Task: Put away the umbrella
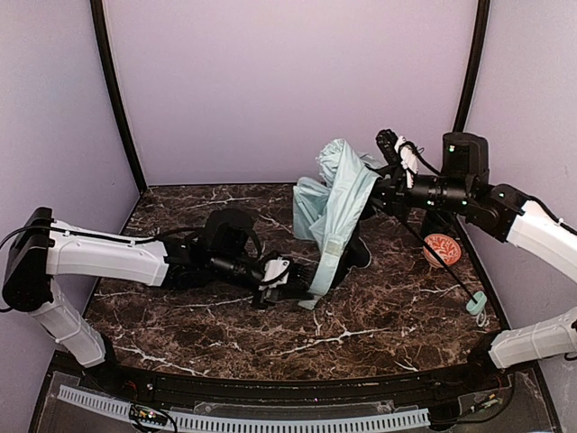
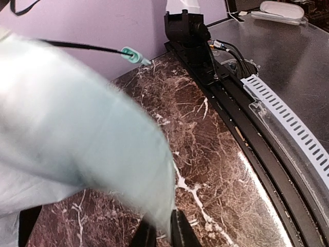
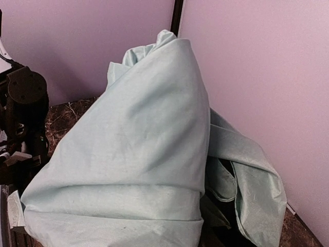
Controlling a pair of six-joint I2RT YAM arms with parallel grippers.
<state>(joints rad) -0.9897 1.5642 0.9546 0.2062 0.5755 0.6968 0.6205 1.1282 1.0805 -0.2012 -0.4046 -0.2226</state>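
In the middle of the counter (image 1: 361, 316) the umbrella (image 1: 329, 212) is collapsed but baggy, shaft (image 1: 433, 257) out, left gripper (image 1: 275, 273) clamped on its bottom hem, right gripper (image 1: 386, 188) buried at the top so can't tell its grip, folding looks half done.

The umbrella (image 1: 332, 203) stands mid-desk (image 1: 379, 316), with the left end effector (image 1: 275, 275) at its lower left edge, the right end effector (image 1: 386, 194) against its upper right, its handle (image 1: 476, 303) far right near the desk's front, and a round object (image 1: 443, 248) to its right.

Robot lab booth, lilac walls (image 1: 288, 81), marble-look tabletop (image 1: 361, 316)
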